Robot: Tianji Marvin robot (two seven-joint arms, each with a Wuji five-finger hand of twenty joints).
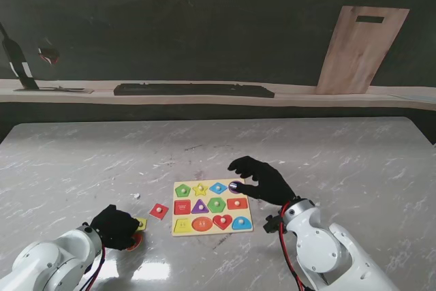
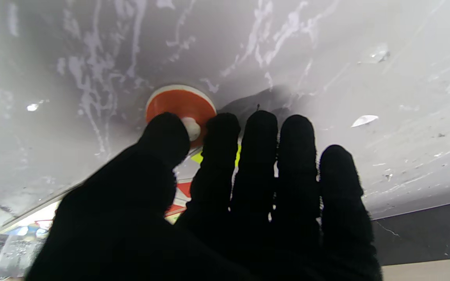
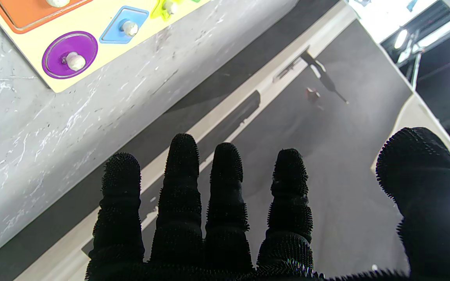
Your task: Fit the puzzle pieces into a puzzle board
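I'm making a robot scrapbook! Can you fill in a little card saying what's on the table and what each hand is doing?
table: grey marble top
puzzle board: between the hands, three of its slots look empty
loose pieces: red square piece, yellow piece, orange round piece, all left of the board
left hand: fingertips at the orange round piece's white knob, grip unclear
right hand: open, spread above the board's far right corner, holding nothing
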